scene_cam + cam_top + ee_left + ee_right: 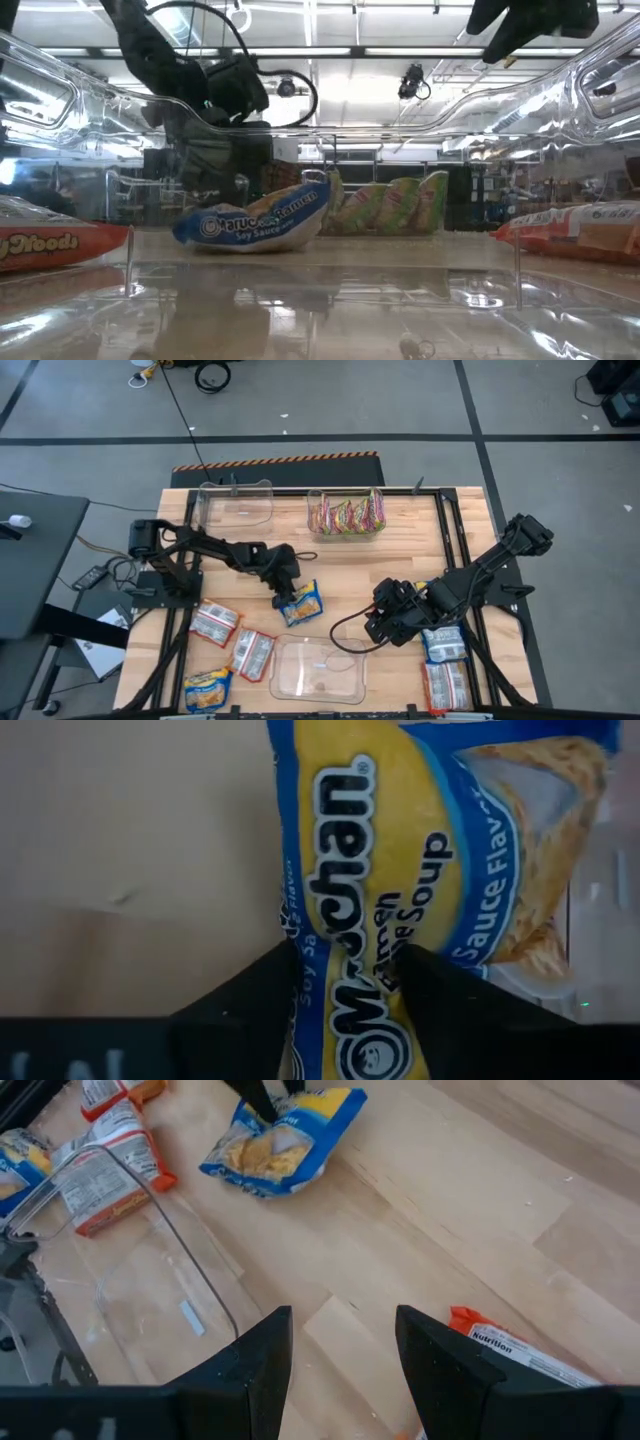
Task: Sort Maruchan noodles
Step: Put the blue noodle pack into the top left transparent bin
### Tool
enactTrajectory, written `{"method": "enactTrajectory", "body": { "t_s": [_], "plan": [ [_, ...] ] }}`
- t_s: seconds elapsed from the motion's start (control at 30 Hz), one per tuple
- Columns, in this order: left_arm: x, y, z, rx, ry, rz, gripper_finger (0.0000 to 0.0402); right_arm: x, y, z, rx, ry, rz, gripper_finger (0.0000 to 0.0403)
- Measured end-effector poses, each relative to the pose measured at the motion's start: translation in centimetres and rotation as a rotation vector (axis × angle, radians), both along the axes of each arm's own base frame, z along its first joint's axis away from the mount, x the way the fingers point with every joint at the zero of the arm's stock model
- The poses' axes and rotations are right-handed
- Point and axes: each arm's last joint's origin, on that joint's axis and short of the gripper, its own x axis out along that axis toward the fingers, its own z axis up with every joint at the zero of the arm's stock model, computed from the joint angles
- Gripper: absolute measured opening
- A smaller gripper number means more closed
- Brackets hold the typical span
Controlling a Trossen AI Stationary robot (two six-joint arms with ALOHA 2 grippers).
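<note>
Both arms are matte black, built from slim jointed links with blocky wrist housings; a black cable loops off the right arm, and each gripper's fingers are dark, flat, wedge-shaped plates

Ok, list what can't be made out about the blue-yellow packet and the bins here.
- Blue-yellow packet, left wrist view: near end hidden between the left end effector fingers; whether it is gripped is unclear.
- Far bin's packets, high view: too small to count.
- Near bin, low view: its clear wall blurs some of what's behind.
</note>
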Motion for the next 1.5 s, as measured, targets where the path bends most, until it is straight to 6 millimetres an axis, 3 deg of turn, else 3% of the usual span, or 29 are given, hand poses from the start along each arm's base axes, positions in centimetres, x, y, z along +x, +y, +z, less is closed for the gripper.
{"method": "enactTrajectory", "body": {
  "t_s": [0.1, 0.23, 0.3, 0.5, 0.8, 1.0, 1.17, 1.33, 1.5],
  "plan": [
    [0.2, -0.5, 0.1, 0.007, 0.009, 0.008, 0.0137, 0.1, -0.3, 0.0, -0.025, -0.005, 0.002, 0.0185],
    [0.1, -0.4, 0.4, -0.024, 0.042, 0.104, 0.0042, 0.5, -0.9, 0.0, -0.058, 0.008, 0.024, 0.0185],
    [-0.3, -0.2, 1.0, -0.049, 0.063, 0.150, 0.0020, 0.8, -1.5, 0.1, -0.078, 0.015, 0.031, 0.0185],
    [-2.7, 0.6, 5.2, -0.082, 0.068, 0.256, 0.0026, 1.1, -3.9, 1.2, -0.160, 0.020, 0.100, 0.0185],
    [-8.4, 1.4, 12.9, -0.062, -0.053, 0.540, 0.0019, 1.1, -8.1, 4.0, -0.349, -0.033, 0.240, 0.0185],
    [-11.8, 2.5, 20.0, 0.190, -0.121, 0.803, 0.0019, 0.7, -10.3, 5.6, -0.434, -0.062, 0.351, 0.0185],
    [-14.3, 3.8, 24.4, 0.455, -0.108, 1.066, 0.0018, 0.0, -11.4, 6.5, -0.465, -0.079, 0.457, 0.0185],
    [-15.5, 5.1, 25.5, 0.601, -0.100, 1.247, 0.0018, -0.5, -12.4, 7.0, -0.462, -0.080, 0.497, 0.0185],
    [-15.4, 7.0, 24.0, 0.728, 0.021, 1.375, 0.0018, -1.0, -13.3, 7.0, -0.466, -0.046, 0.489, 0.0185]
  ]
}}
